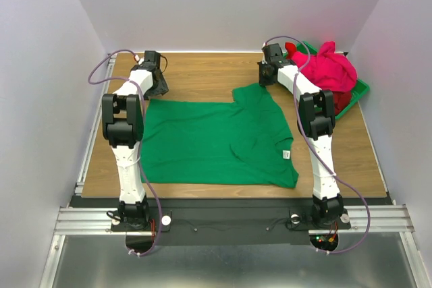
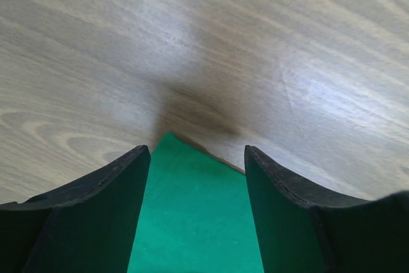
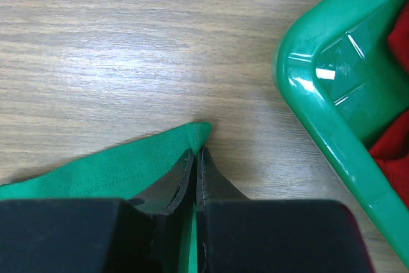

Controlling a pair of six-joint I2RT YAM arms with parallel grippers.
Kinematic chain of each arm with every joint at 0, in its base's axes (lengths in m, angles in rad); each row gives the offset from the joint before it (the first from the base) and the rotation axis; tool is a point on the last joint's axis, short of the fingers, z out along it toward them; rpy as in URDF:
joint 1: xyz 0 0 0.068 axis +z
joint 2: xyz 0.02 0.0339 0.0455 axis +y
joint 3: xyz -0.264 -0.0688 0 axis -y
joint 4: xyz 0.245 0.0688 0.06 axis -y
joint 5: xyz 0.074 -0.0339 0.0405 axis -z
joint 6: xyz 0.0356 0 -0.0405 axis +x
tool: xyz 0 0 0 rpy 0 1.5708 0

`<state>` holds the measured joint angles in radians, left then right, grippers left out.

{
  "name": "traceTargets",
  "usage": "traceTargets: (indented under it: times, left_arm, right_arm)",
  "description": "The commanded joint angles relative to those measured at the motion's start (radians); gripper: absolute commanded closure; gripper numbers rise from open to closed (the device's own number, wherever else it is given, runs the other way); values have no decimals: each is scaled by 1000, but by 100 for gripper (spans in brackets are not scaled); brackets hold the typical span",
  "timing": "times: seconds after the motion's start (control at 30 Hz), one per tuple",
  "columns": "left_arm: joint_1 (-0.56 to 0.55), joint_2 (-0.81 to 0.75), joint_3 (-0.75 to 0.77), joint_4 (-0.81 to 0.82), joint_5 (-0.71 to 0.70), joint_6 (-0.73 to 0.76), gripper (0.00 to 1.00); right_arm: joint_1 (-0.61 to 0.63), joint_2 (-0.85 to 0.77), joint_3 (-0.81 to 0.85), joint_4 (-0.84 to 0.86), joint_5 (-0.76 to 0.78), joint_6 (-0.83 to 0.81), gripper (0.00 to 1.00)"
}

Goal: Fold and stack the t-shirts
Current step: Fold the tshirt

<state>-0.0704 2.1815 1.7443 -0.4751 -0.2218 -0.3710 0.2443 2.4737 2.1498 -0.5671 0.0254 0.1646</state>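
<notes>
— Where is the green t-shirt (image 1: 216,143) found?
— It is spread on the bench (image 1: 202,72). One far corner is framed by the left jaws, held apart; another is pinched by the right jaws, closed tight, beside the bin (image 3: 300,97).

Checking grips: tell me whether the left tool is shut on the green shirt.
No: the left tool stands open, the green shirt corner between its fingers.

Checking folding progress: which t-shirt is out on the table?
The green t-shirt, spread flat on the table; the pink t-shirt and red t-shirt lie heaped in the green bin.
</notes>
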Motion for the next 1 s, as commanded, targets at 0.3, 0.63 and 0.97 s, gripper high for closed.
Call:
traceTargets:
  times: [0.3,0.63,0.97]
  left_arm:
    - [9,-37,-40,-10,-40,-17,33]
    - [12,-12,-20,1,-51,-9,50]
    - [21,-29,-37,3,-71,1,50]
  right_arm:
    - [16,-16,-36,-47,-16,4,93]
    - [16,-35,-56,-47,-12,-2,93]
    - [16,-65,-64,-47,-19,16,94]
